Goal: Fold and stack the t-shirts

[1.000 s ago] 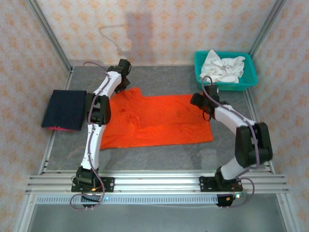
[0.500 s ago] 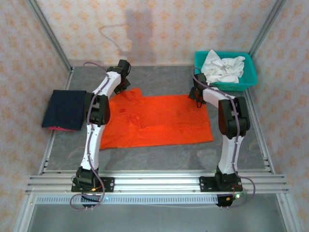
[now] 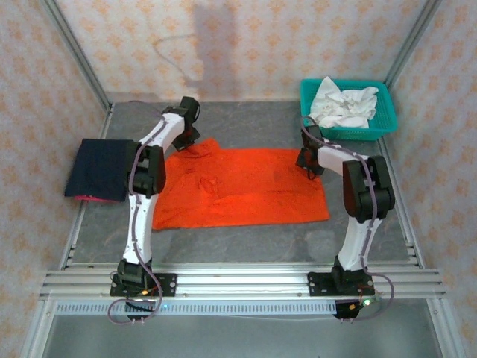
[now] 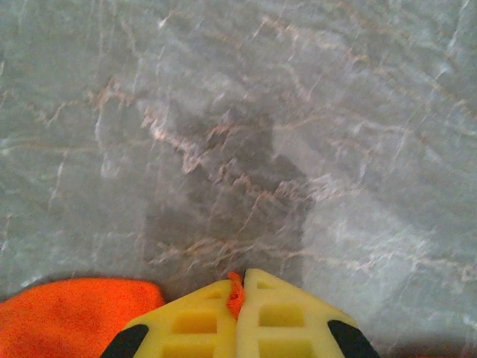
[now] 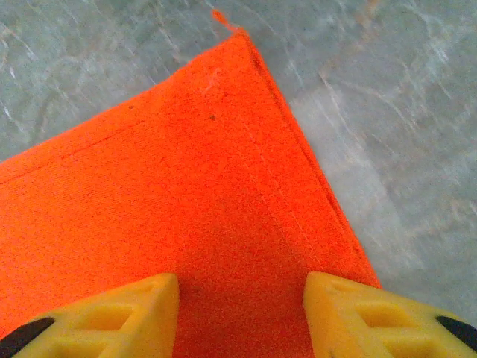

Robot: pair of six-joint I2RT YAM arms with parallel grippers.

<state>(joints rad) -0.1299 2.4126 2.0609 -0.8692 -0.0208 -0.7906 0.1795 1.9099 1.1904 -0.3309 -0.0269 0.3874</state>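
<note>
Grey marbled table (image 3: 246,242) under orange t-shirt (image 3: 246,186); beige patterned walls (image 3: 298,37).

lab cell: aluminium frame (image 3: 238,282), papered walls (image 3: 246,45)

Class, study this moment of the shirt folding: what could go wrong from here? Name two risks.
1. The left gripper pinches only a thin sliver of the orange t-shirt; the cloth may slip out on lifting.
2. The right gripper stands open over the shirt's flat corner; closing there could miss the cloth, so only one side rises and the fold skews.
</note>
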